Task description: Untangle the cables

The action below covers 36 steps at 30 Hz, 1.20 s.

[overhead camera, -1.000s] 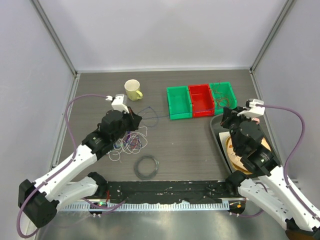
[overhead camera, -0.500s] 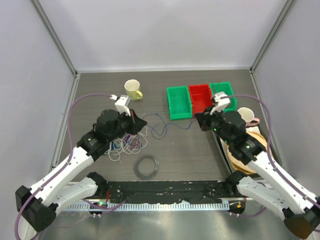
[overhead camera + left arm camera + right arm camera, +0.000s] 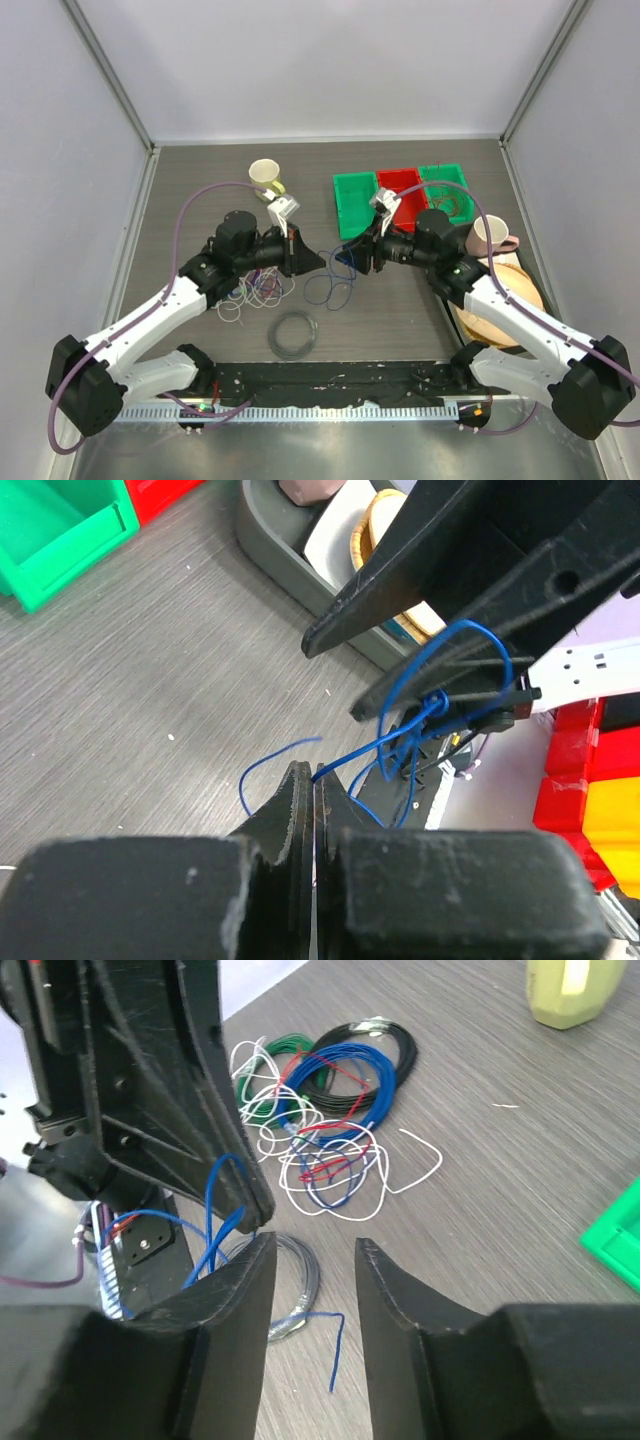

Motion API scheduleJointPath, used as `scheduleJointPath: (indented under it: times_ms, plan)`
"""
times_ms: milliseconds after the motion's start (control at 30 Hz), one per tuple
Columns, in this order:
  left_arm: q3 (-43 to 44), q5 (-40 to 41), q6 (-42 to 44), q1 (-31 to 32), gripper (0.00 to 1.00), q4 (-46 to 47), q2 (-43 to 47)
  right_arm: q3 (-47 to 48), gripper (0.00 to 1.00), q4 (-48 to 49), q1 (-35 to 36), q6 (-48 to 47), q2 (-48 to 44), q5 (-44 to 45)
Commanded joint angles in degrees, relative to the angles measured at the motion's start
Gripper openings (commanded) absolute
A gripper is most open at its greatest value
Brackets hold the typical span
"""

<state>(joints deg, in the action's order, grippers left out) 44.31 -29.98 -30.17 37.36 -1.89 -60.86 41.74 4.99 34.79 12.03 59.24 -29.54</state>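
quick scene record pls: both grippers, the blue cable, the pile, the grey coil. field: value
left gripper: shut on the blue cable, held above the table
right gripper: open, tip to tip with the left one, nothing between its fingers
blue cable: loops hang from the left grip down between the two arms
tangle: white, red and blue cables heaped on the table beside the left arm
dark grey coil: flat near the front edge, apart from the tangle

Bare table [image 3: 390, 315] beside cables [image 3: 262, 285] (bins [image 3: 357, 205] beyond)
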Motion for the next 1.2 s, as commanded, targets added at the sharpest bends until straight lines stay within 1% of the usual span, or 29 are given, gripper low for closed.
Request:
scheduleJointPath:
  times_ms: [0,133,267,433,500,600,667,733,833,933,967,1033,1067,1100,1167]
  plan:
    - [1.3,-2.4,-0.9,0.2,0.00,3.8,-0.5,-0.8,0.49,5.2,0.3,-1.0,-1.7,-6.8]
    - [1.4,-1.8,-0.6,0.2,0.00,3.3,-0.7,-1.0,0.56,2.8,0.3,-1.0,-4.0,-6.1]
    - [1.0,-1.8,0.0,0.1,0.00,3.6,-0.6,-2.1,0.62,3.2,0.3,-0.4,-7.6,-7.2]
    - [0.7,-2.6,0.2,0.2,0.00,4.2,-0.7,-1.2,0.67,1.1,0.3,2.6,-9.0,-4.7]
    - [0.5,-3.3,-0.1,0.2,0.00,5.2,-0.9,-1.1,0.71,3.3,0.3,5.7,-8.4,-5.0]
    - [0.5,-3.8,-0.6,0.2,0.00,6.0,-1.4,-0.3,0.72,4.3,0.3,7.8,-5.8,-6.6]
    - [0.7,-3.9,-0.8,0.2,0.00,5.8,-1.6,-0.1,0.73,5.2,0.4,8.9,-4.5,-9.1]
    - [0.7,-3.6,-0.6,0.2,0.00,5.7,-1.7,-0.2,0.73,6.7,0.4,11.9,-3.2,-10.7]
    - [0.6,-2.3,-0.2,0.2,0.00,4.8,-1.6,-0.3,0.74,8.5,0.4,15.8,-2.9,-10.4]
    - [0.1,-1.8,0.3,0.2,0.00,4.0,-1.1,0.4,0.76,4.2,0.3,17.1,-4.2,-4.4]
    - [-0.1,-1.8,0.3,0.2,0.00,4.1,-0.8,0.7,0.76,-1.8,0.4,17.3,-5.3,4.7]
    - [-0.6,-2.0,0.0,0.2,0.00,4.4,-0.3,1.9,0.76,-8.6,0.4,18.9,-6.6,15.9]
    - [-0.8,-2.9,0.0,0.2,0.00,5.0,0.0,1.7,0.77,-10.4,0.3,17.9,-7.9,20.5]
    - [-1.1,-3.3,-0.1,0.2,0.00,5.2,0.2,0.6,0.79,-10.4,0.4,17.1,-8.6,21.2]
    - [-1.7,-4.3,-0.4,0.2,0.00,6.4,0.4,-0.2,0.80,-8.0,0.3,14.9,-9.7,19.4]
